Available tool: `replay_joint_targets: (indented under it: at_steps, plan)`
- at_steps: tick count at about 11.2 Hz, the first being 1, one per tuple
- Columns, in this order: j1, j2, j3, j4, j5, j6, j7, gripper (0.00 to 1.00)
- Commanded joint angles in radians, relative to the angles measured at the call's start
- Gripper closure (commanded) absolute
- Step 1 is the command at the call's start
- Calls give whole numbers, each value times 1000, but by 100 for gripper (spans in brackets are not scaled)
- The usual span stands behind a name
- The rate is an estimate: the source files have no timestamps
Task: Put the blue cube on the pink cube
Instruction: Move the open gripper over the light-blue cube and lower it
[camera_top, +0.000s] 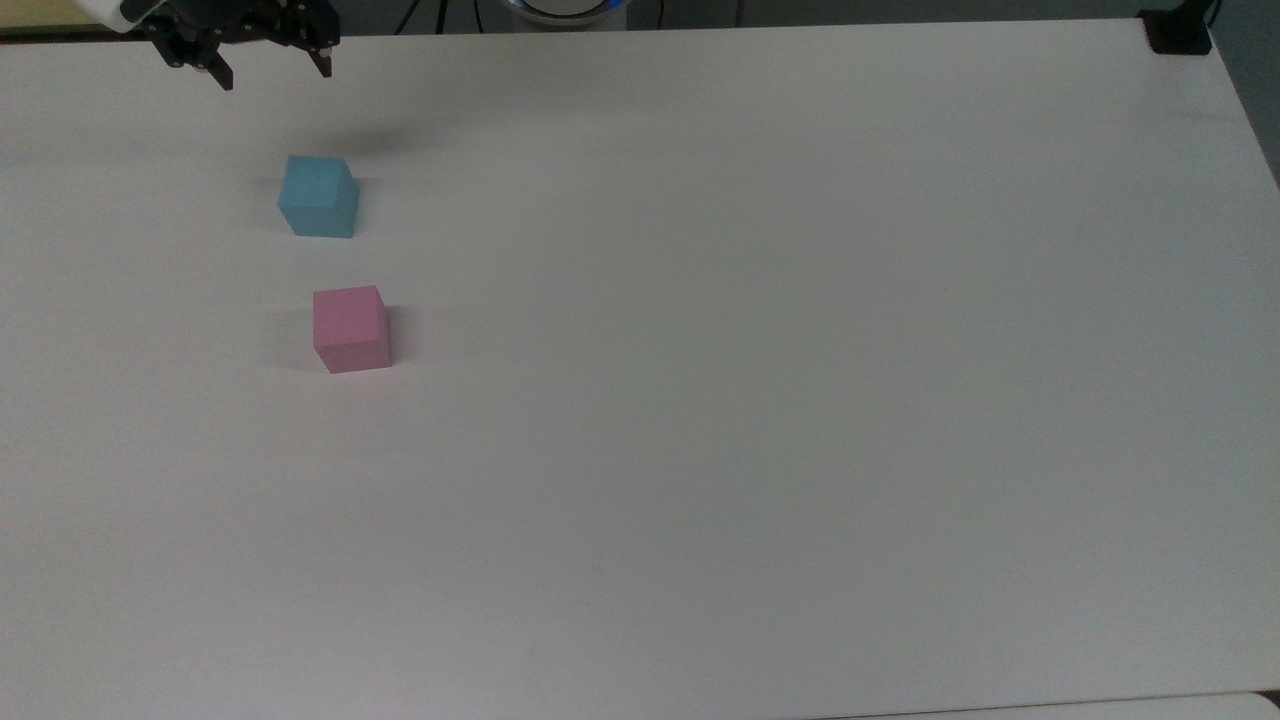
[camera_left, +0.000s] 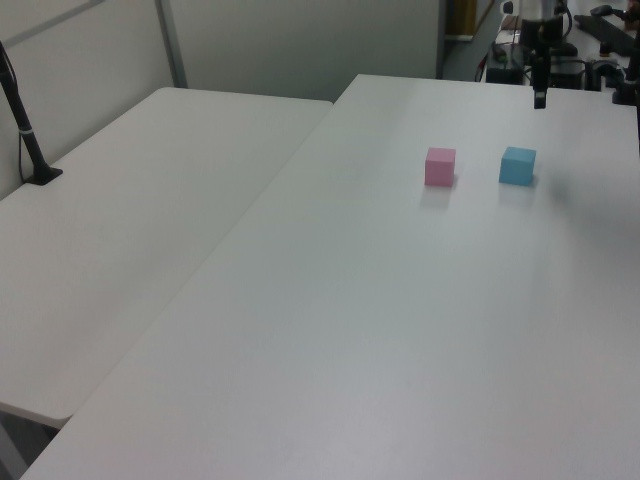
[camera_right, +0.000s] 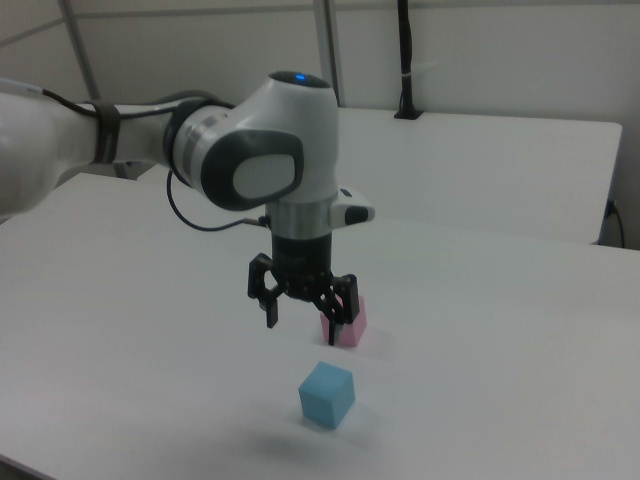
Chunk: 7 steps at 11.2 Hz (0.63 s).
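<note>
Two cubes sit apart on the white desk (camera_top: 760, 380). Going left to right in the top view: the gripper (camera_top: 270, 65), jaws spread and empty, hangs above the desk near the far edge; the blue cube (camera_top: 318, 196) lies just nearer the camera and slightly right of the jaws, so the coming move looks like a descent onto it; the pink cube (camera_top: 351, 329) stands nearer still, untouched.

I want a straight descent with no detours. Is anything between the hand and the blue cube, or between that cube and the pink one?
Nothing visible. The hand hangs open above the blue cube with only air between, and only bare table separates it from the pink cube.
</note>
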<state>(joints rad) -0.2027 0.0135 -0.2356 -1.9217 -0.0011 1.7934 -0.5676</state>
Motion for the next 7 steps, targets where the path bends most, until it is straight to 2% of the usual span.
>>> replay_joint_targets:
  at_steps: [1,5,7]
  plan:
    - [8,9,-8,-98,20,148,-22,1]
    - [17,66,-8,-180,20,326,26,1]
    - [34,112,-7,-185,18,382,52,1]
